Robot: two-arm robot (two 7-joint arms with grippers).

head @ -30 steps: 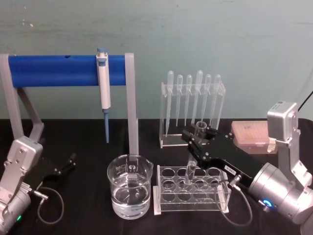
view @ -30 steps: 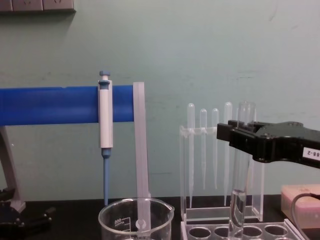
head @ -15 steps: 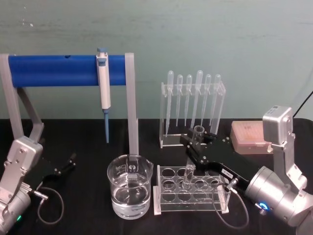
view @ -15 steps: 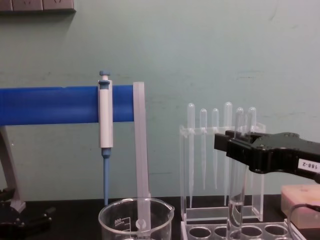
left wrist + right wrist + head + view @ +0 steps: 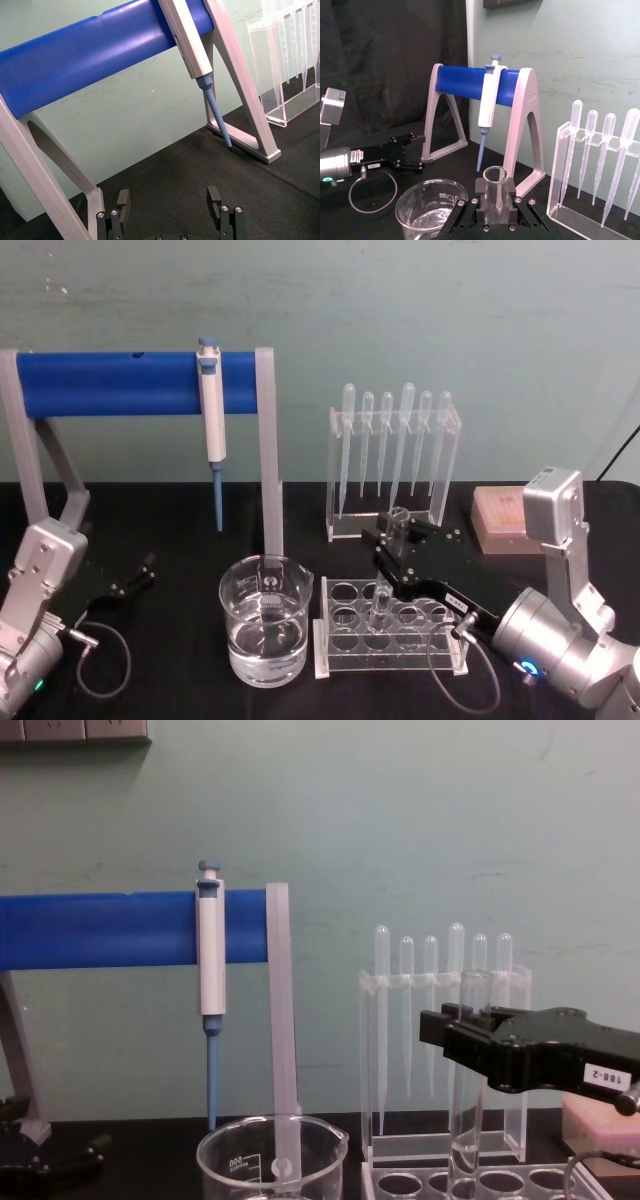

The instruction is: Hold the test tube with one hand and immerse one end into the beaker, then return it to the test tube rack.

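1. Your left gripper (image 5: pixel 148 568) rests low on the black table (image 5: pixel 180 540) at the far left, jaws spread and holding nothing. It sits near the foot of the blue pipettor stand (image 5: pixel 130 383); leave it parked, since any sweep toward the centre risks clipping the stand leg or the blue-and-white pipettor (image 5: pixel 211 420) hanging there.

2. The beaker (image 5: pixel 265 632) stands left of the rack, part-filled with clear liquid and just beside the rack's end. If you swing the tube sideways while it is low, its glass can strike the beaker rim or tip it.

3. The test tube rack (image 5: pixel 390 635) is light clear acrylic. The test tube (image 5: pixel 468 1070) stands upright with its round end down in a front hole, so a tilted or off-centre descent can jam the tube against the hole's edge and drag or lift the rack.

4. Your right gripper (image 5: pixel 397 540) is pinching the test tube just below its open rim, as the right wrist view shows. Glass on flat pads is slippery: squeeze too lightly and the tube drops through; squeeze too hard and the rim may crack.

5. Behind the gripper, the plastic pipettes (image 5: pixel 390 440) hang in their own acrylic holder (image 5: pixel 395 455). Pulling back carelessly could knock that holder over.

6. Whether the tube's bottom already rests on the rack floor cannot be told; releasing early would let it fall.
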